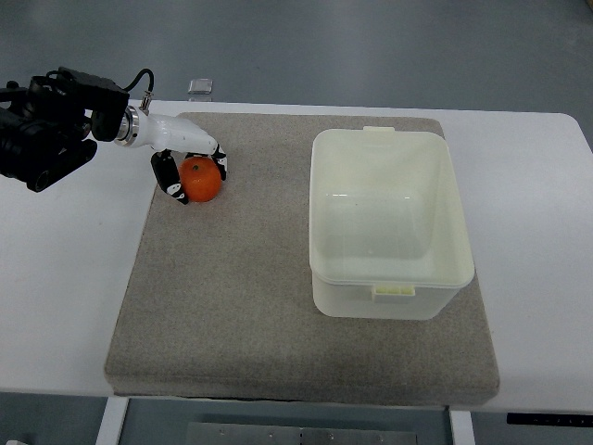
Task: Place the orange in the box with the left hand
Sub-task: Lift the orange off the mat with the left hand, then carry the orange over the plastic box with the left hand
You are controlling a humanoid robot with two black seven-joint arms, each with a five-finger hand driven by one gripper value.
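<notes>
An orange point(201, 179) sits on the grey felt mat point(232, 306) near its far left corner. My left hand point(191, 170) comes in from the left edge and wraps around the orange, with black-tipped fingers point(170, 177) on its left side and others on its right. The orange appears to rest on the mat. An open cream plastic box point(445, 278) stands on the right half of the mat, with nothing visible inside. My right arm does not show.
The mat lies on a white table point(65, 278). A small grey object point(200, 86) sits past the table's far edge. Grey floor lies beyond.
</notes>
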